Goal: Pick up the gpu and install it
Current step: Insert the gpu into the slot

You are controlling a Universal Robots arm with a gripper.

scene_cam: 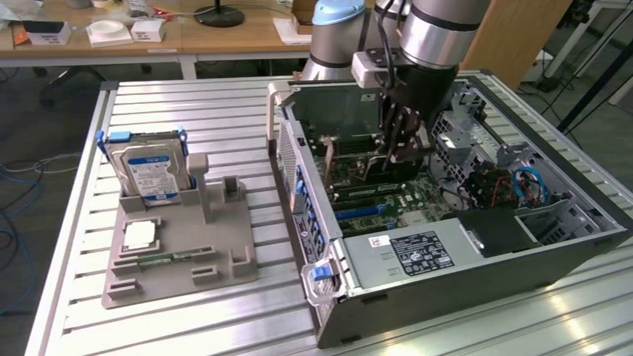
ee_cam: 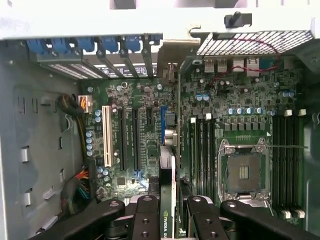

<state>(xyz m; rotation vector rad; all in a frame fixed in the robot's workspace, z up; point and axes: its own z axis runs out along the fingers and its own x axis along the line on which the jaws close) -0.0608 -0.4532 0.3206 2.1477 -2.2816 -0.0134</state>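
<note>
Slatted metal table [scene_cam: 198, 104], exterior view: open computer case [scene_cam: 465, 267] lying on its side. Grey holder [scene_cam: 178, 259] with hard drive [scene_cam: 148, 172] stands at the exterior view's left. Gripper [scene_cam: 404, 148] is lowered inside the case above the motherboard [scene_cam: 384, 199].

Wrist view: gpu [ee_cam: 169, 185] is edge-on and upright, pinched between the jaws. It sits over the expansion slots [ee_cam: 127, 140], beside the empty processor socket [ee_cam: 243, 172].

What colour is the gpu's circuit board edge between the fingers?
Green; the gpu shows best edge-on in the wrist view.
</note>
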